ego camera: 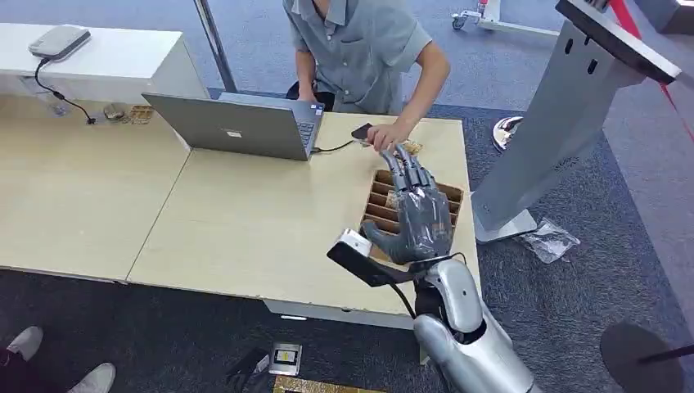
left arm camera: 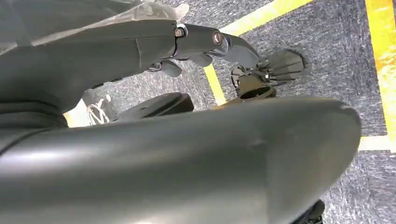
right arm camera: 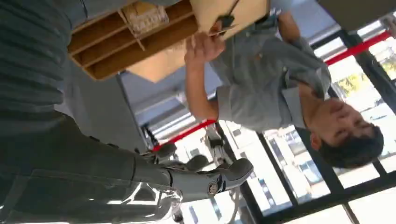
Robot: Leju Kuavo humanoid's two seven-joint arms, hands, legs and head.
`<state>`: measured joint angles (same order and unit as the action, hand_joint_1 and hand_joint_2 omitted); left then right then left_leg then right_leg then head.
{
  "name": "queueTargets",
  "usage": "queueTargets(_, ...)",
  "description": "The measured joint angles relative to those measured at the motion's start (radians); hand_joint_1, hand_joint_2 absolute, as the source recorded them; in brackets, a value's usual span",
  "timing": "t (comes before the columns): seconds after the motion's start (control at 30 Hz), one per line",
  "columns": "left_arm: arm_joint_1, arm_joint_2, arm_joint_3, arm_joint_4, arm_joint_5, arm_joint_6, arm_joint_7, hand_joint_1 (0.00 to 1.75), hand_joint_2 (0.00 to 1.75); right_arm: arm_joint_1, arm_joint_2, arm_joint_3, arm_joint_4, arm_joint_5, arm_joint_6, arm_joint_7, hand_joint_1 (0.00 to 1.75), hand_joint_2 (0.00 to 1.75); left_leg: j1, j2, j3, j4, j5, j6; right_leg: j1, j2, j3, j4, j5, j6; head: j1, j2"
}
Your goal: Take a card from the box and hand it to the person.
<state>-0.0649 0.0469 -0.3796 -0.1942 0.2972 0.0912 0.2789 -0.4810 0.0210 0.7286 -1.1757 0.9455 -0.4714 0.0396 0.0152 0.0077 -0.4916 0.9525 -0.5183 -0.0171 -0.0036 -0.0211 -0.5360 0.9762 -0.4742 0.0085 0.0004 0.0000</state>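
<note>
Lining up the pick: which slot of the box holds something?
In the right wrist view, a slot further in from the end of the box nearest the person's hand holds a pale clear-wrapped item; the other slots look empty.

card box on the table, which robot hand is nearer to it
Right. The right robot hand hovers over the cardboard card box with fingers extended and nothing in it. The left robot hand hangs down by the carpeted floor, far from it.

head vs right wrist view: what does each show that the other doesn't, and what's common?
Head view alone: the laptop on the table, the grey stand beside the table and the carpet.

Right wrist view alone: windows behind the person, and the fingers close up against them.

Both: the right hand over the divided cardboard box, and the person reaching a hand with a small dark object toward the box.
</note>
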Motion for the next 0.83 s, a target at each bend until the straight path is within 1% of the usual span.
queueTargets(0.1,0.0,0.0,0.0,0.0,0.009,-0.001,0.0,0.0,0.0,0.019,-0.007,-0.008,-0.019,-0.151,0.098,-0.029,0.0,1.75,0.0,0.0,0.0,0.0,0.0,0.0,0.0,0.0,0.0,0.0,0.0,0.0,0.0,0.0)
queueTargets(0.13,0.0,0.0,0.0,0.0,0.011,-0.001,0.0,0.0,0.0,0.027,-0.01,-0.009,-0.027,-0.18,0.119,-0.031,0.0,1.75,0.0,0.0,0.0,0.0,0.0,0.0,0.0,0.0,0.0,0.0,0.0,0.0,0.0,0.0)
queueTargets(0.27,0.0,0.003,0.0,0.0,0.024,-0.001,0.001,0.0,0.0,0.058,-0.029,-0.026,-0.059,-0.245,0.176,-0.027,0.0,1.75,0.0,0.0,0.0,0.0,0.0,0.0,0.0,0.0,0.0,0.0,0.0,0.0,0.0,0.0)
queueTargets(0.4,0.0,0.003,0.0,0.0,0.034,-0.001,0.006,0.0,0.0,0.087,-0.045,-0.039,-0.083,-0.319,0.215,-0.027,0.0,1.75,0.0,0.0,0.0,0.0,0.0,0.0,0.0,0.0,0.0,0.0,0.0,0.0,0.0,0.0)
queueTargets(0.57,0.0,0.003,0.0,0.0,0.047,0.004,0.016,0.0,0.0,0.118,-0.061,-0.062,-0.104,-0.385,0.221,-0.025,0.0,1.75,0.0,0.0,0.0,0.0,0.0,0.0,0.0,0.0,0.0,0.0,0.0,0.0,0.0,0.0)
queueTargets(0.83,0.0,0.003,0.0,0.0,0.087,0.025,0.024,0.0,0.0,0.13,-0.077,-0.081,-0.109,-0.399,0.202,-0.031,0.0,1.75,0.0,0.0,0.0,0.0,0.0,0.0,0.0,0.0,0.0,0.0,0.0,0.0,0.0,0.0)
